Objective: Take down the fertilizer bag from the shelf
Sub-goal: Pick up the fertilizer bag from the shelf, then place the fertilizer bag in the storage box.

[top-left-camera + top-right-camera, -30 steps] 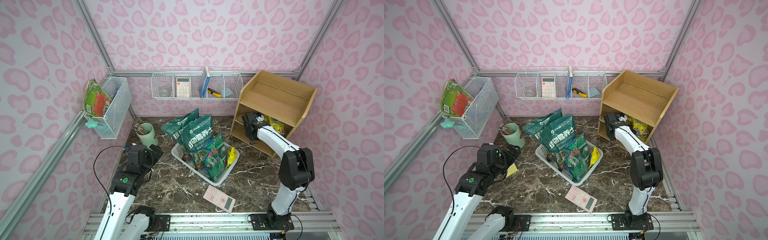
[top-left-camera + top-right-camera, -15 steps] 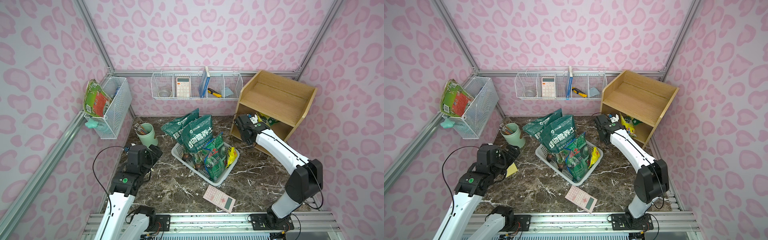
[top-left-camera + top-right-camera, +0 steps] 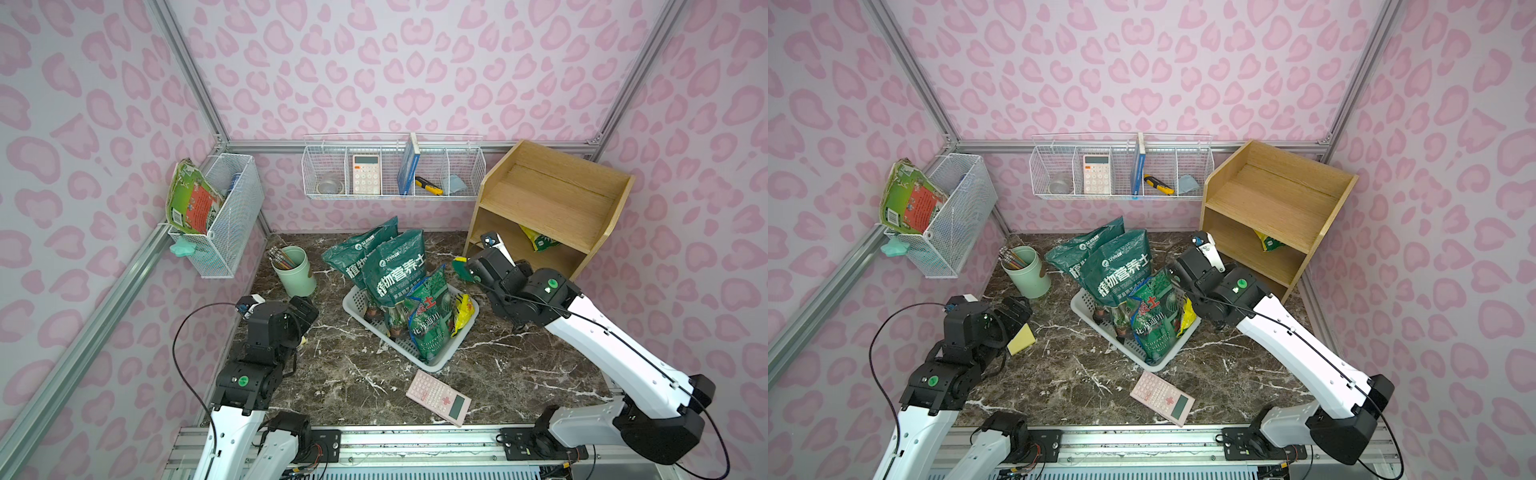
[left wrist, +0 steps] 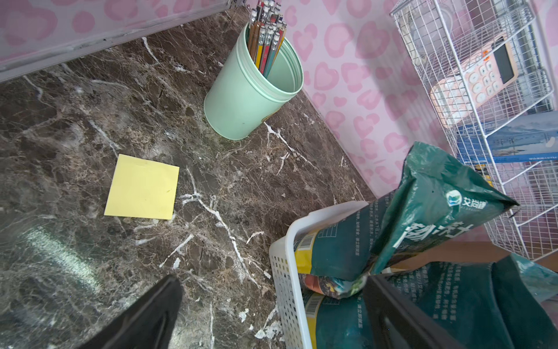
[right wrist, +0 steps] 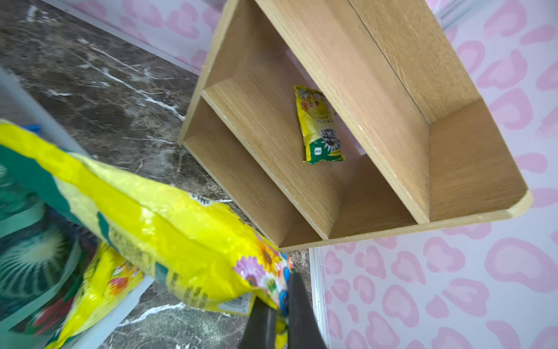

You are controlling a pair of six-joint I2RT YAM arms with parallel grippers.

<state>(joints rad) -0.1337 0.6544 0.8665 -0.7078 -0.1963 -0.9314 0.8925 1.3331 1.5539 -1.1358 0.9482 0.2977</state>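
Right wrist view: the right tool is clamping its two dark fingers on one corner of the fertilizer bag, a yellow and green pouch printed with flowers.
Fertilizer bag: it is hanging out from that pinched corner, clear of the shelf, over the desk and the rim of the white basket. Whether it is touching the basket cannot be told.
Right arm: in a top view the right arm is holding a long, low pose from its base at the desk's front right edge. Its white forearm is slanting toward the shelf, and its wrist is turning the tool toward the basket, just in front of the shelf's lower left corner.
Left arm: the left arm is standing folded at the front left of the desk, with its wrist tipping forward and down near the green pencil cup.
Left tool: in the left wrist view the left tool is showing its fingers spread wide with nothing between them. It is facing the bare desk, where a yellow sticky note is lying flat.
Shelf: it is standing in the back right corner. A second yellow bag is lying on its middle tier, well apart from the right tool.
Basket: it is holding several green soil bags that are leaning together upright.
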